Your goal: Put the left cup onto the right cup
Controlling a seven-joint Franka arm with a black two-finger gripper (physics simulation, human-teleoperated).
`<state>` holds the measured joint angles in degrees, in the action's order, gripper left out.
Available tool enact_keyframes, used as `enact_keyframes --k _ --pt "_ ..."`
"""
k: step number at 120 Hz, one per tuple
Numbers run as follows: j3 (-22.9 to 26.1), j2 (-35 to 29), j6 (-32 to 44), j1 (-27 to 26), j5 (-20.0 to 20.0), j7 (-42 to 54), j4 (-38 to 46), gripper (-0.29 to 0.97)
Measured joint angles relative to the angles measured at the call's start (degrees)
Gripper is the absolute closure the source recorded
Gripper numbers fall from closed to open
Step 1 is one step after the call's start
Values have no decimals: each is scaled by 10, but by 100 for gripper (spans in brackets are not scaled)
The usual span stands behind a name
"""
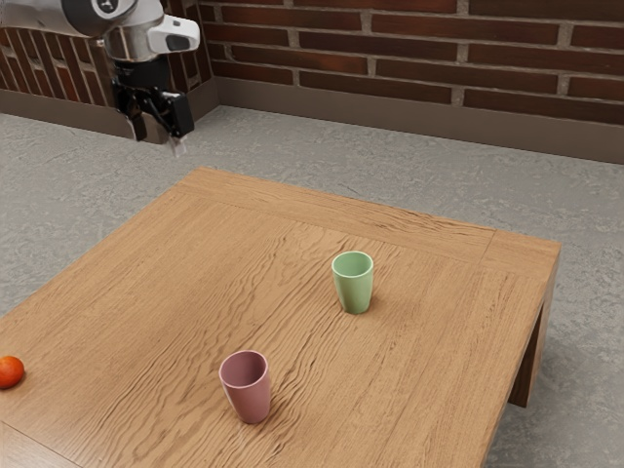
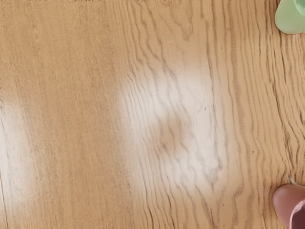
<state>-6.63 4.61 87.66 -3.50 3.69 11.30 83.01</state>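
Note:
A pink cup (image 1: 246, 386) stands upright near the front of the wooden table (image 1: 166, 292). A green cup (image 1: 353, 281) stands upright farther back and toward the exterior view's right, apart from the pink one. My gripper (image 1: 158, 138) hangs high above the table's far left corner, well away from both cups, open with nothing between its fingers. In the wrist view, part of the green cup (image 2: 290, 16) and part of the pink cup (image 2: 291, 206) show at the edge of the bare table top (image 2: 143, 119).
A small orange ball (image 1: 10, 371) lies at the table's front left edge. A brick wall (image 1: 409, 49) runs behind the table, and grey floor (image 1: 58, 185) surrounds it.

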Motion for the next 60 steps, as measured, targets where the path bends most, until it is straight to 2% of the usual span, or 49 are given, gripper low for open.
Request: enact_keyframes --k 12,23,44,60 --pt "0 1 -2 -19 -4 0 4 0" --pt "0 -11 2 -33 -6 -1 42 0" --pt "-2 -121 63 -74 -7 -7 244 0" --pt "-4 -172 117 -99 -3 -10 339 0"
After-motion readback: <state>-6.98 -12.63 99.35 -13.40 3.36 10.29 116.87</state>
